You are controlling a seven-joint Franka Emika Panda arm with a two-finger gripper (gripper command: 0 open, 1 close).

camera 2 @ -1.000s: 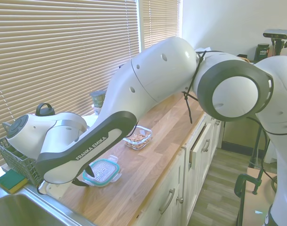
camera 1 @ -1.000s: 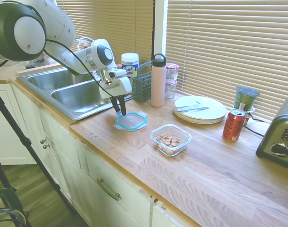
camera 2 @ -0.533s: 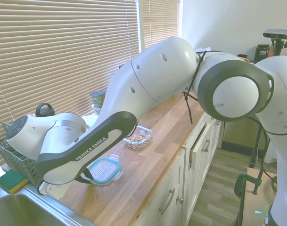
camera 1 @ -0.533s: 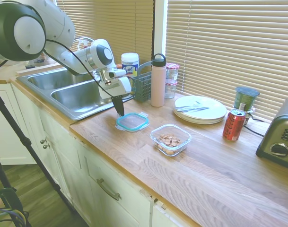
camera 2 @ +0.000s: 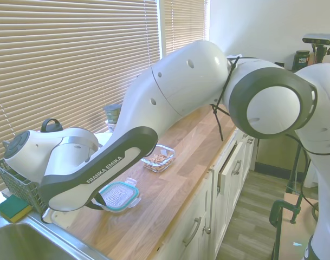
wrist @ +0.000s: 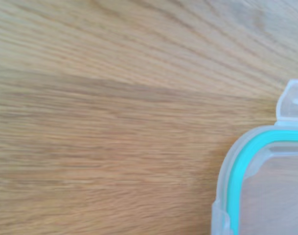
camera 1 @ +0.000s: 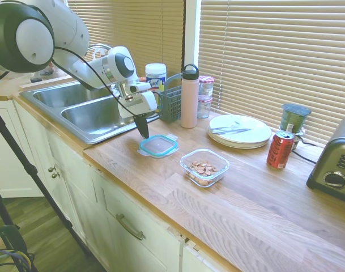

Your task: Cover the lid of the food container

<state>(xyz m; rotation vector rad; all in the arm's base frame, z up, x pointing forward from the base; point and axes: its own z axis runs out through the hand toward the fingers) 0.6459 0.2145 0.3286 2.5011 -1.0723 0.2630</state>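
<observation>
wooden counter, long, sink end at one side, toaster end at the other; food container sits open near the counter's front edge, about midway along, brown pieces inside, nothing on top; lid lies just beside it toward the sink end, apart from it, teal rim, clip tabs sticking out; in the first exterior view the lid seems lifted a little on the sink side, though i can't be sure; gripper is down at the lid's sink-side edge, fingers drawn close together, looks pinched on the rim there; wrist view shows only one lid corner with a tab over bare wood; risk as i judge it: a thin grip on one edge lets the lid swing or slip out when carried; a tilted lid could catch the container's wall and shove it toward the front edge, or land crooked with tabs off the rim.
</observation>
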